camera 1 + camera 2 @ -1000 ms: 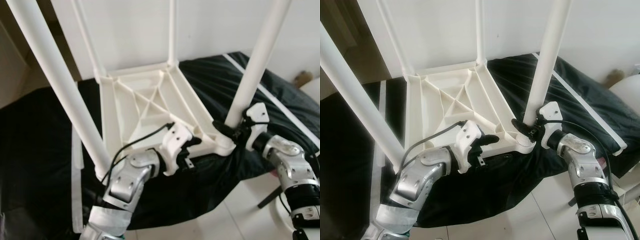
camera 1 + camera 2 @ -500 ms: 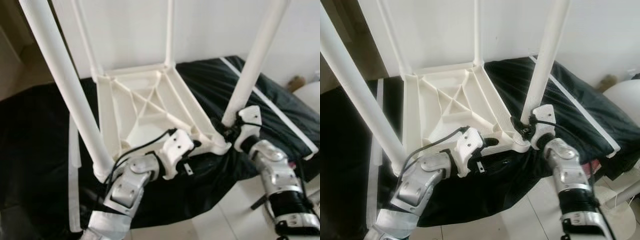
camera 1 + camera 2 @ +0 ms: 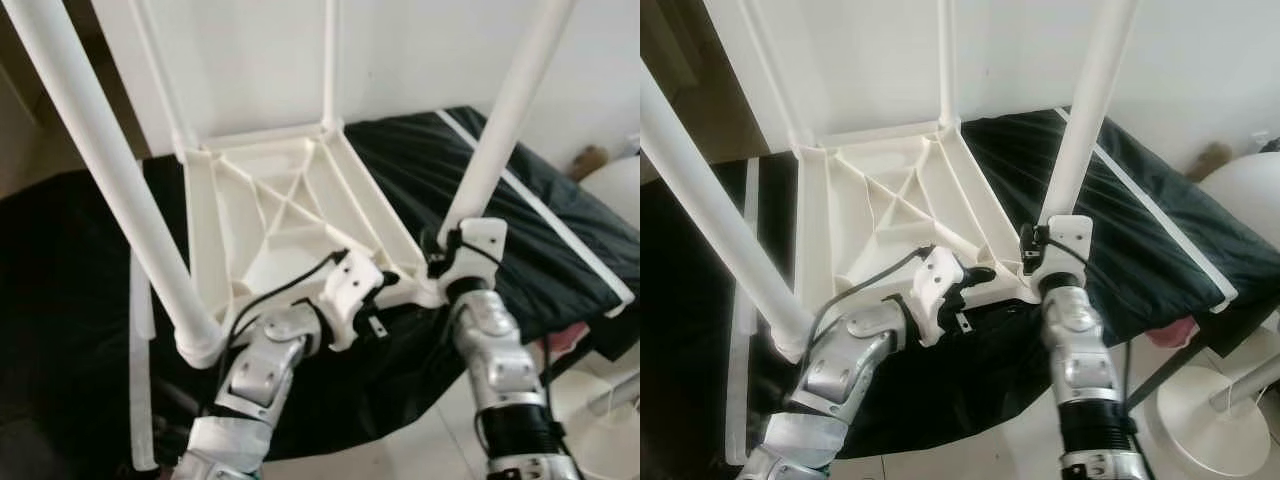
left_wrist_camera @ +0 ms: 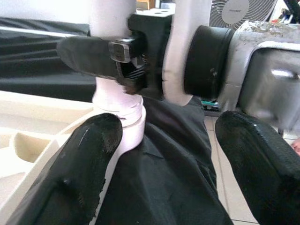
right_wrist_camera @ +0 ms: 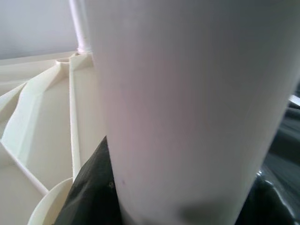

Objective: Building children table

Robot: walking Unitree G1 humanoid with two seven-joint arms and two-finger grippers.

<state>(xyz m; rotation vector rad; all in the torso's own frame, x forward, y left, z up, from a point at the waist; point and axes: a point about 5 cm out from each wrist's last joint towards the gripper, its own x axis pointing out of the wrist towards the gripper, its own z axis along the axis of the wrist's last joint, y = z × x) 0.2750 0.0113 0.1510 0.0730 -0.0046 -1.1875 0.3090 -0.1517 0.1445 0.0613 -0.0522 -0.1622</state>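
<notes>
Both grippers at table (image 3: 290, 200) corner

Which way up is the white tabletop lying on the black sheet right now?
Upside down. The tabletop shows its ribbed underside facing up, and all four white legs stand up from its corner sockets.

White plastic table top (image 3: 290, 215) with white legs (image 3: 500, 125) — on a black cover (image 3: 70, 290) edged with a white stripe (image 3: 545, 215); floor tiles (image 3: 1000, 445) pale.
</notes>
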